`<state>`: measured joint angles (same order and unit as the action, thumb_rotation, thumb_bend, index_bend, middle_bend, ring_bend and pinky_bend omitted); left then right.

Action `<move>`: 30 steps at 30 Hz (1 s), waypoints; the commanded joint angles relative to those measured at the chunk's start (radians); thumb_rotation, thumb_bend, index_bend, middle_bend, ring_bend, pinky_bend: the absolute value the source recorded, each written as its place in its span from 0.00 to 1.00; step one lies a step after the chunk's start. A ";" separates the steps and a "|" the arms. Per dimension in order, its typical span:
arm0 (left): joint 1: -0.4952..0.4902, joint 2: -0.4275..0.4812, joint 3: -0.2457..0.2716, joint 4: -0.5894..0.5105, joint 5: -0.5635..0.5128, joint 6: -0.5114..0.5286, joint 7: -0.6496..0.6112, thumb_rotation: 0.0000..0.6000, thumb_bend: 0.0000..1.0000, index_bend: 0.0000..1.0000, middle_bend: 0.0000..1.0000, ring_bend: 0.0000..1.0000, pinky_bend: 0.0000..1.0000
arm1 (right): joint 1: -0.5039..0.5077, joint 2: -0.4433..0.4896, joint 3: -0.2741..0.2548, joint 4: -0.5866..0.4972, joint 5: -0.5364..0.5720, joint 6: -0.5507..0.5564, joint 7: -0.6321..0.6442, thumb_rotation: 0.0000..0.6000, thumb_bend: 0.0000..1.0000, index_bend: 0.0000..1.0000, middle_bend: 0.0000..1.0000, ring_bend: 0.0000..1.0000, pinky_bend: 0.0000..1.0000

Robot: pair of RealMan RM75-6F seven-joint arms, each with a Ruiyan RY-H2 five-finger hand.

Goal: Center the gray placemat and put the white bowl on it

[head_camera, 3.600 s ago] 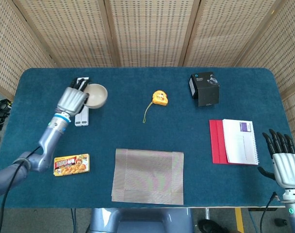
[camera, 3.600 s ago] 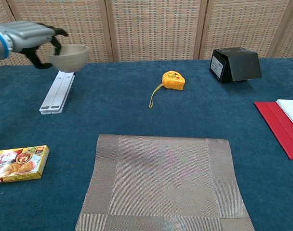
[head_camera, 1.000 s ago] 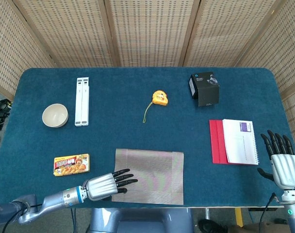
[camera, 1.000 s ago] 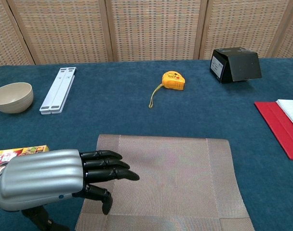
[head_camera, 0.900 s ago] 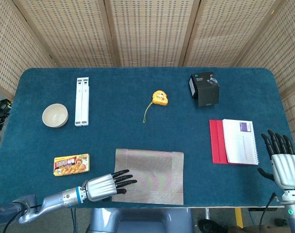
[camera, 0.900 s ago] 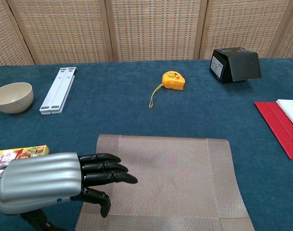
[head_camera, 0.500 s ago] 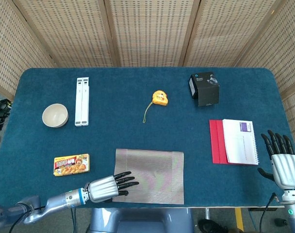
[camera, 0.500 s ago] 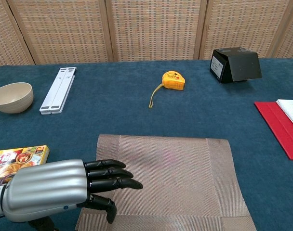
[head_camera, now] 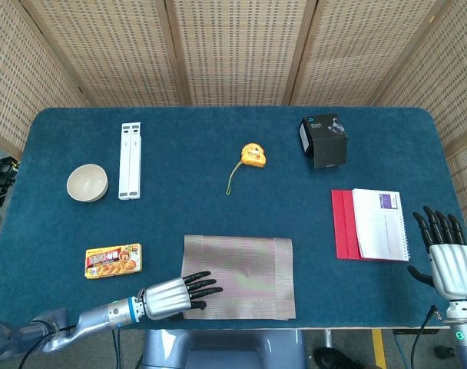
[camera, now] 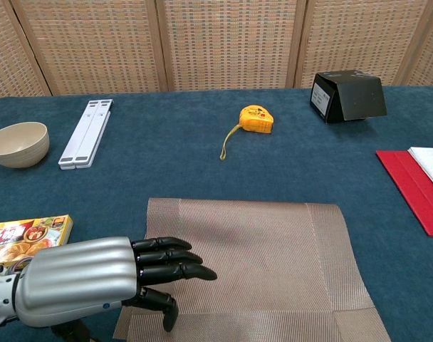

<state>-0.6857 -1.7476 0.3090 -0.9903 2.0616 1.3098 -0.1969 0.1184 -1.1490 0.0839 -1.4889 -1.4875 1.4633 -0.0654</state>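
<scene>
White bowl [head_camera: 87,183] sits upright at 9 o'clock on the blue counter [head_camera: 218,207], well apart from the placemat, just left of a white folded stand [head_camera: 130,161]. Curry box [head_camera: 113,260] at 8 o'clock. Left robot hand [head_camera: 172,294] at 7 o'clock, fingers apart and stretched over the near-left corner of the gray placemat [head_camera: 245,277], holding nothing; whether it touches the mat, cannot tell. Placemat lies flat at 6 o'clock, near the front edge. Yellow tape measure [head_camera: 253,156] near center, toward 12. Black box [head_camera: 323,141] at 1 o'clock. Red folder [head_camera: 343,224] with white notebook [head_camera: 380,224] on it at 3 o'clock. Right robot hand [head_camera: 450,261] at 4 o'clock over the counter's near-right corner, fingers up and spread, empty.
</scene>
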 commanded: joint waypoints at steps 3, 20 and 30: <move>-0.003 0.000 -0.002 -0.001 -0.006 0.005 -0.001 1.00 0.41 0.41 0.00 0.00 0.00 | 0.000 0.001 -0.001 0.000 -0.002 -0.001 0.001 1.00 0.00 0.00 0.00 0.00 0.00; -0.009 -0.005 0.000 -0.009 -0.032 -0.020 0.006 1.00 0.45 0.63 0.00 0.00 0.00 | -0.002 0.004 -0.003 -0.005 -0.007 0.003 0.005 1.00 0.00 0.00 0.00 0.00 0.00; -0.014 -0.006 -0.004 -0.019 -0.046 -0.027 -0.004 1.00 0.63 0.72 0.00 0.00 0.00 | -0.002 0.006 -0.004 -0.008 -0.009 0.004 0.008 1.00 0.00 0.00 0.00 0.00 0.00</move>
<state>-0.6990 -1.7533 0.3054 -1.0083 2.0163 1.2835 -0.1997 0.1167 -1.1432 0.0801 -1.4965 -1.4968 1.4673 -0.0575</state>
